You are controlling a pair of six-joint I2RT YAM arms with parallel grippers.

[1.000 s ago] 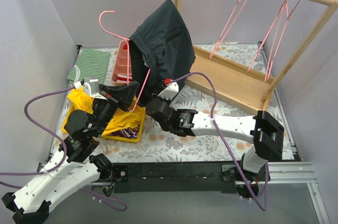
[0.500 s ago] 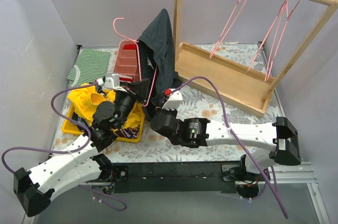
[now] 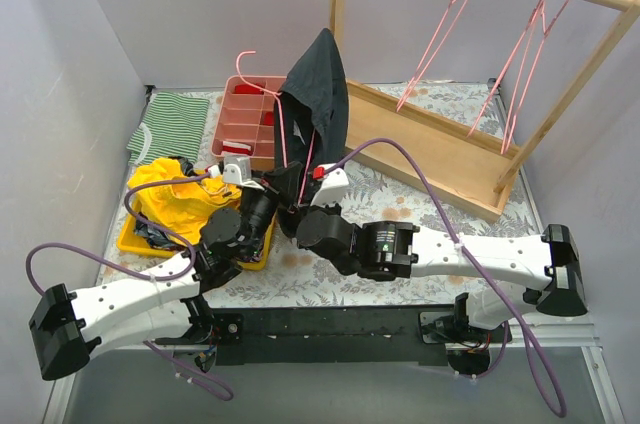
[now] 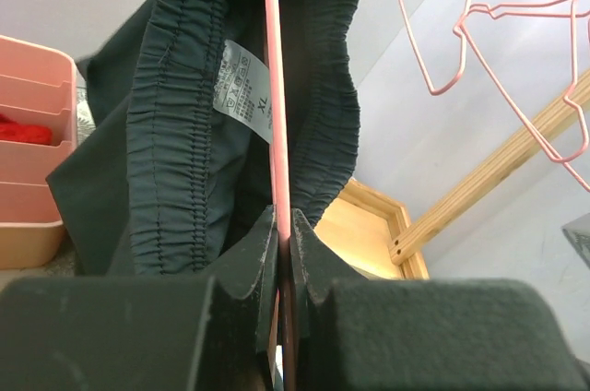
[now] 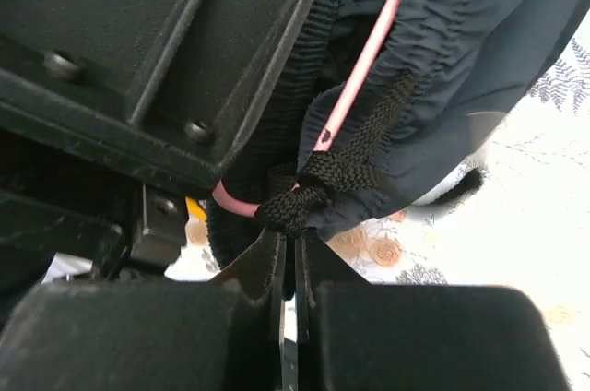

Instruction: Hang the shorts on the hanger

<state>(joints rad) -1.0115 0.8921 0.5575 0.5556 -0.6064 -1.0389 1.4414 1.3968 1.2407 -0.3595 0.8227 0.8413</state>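
Moved right, the shorts (image 3: 320, 94) draping the hanger (image 3: 277, 114), its lower wire partly in view.

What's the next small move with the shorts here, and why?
Probably the right gripper draws the shorts' waistband farther along the hanger: it pinches the drawstring, the left gripper clamps the hanger, and the shorts hang bunched on one side.

Even bright light, soft shadows, wrist views' near foreground blurred
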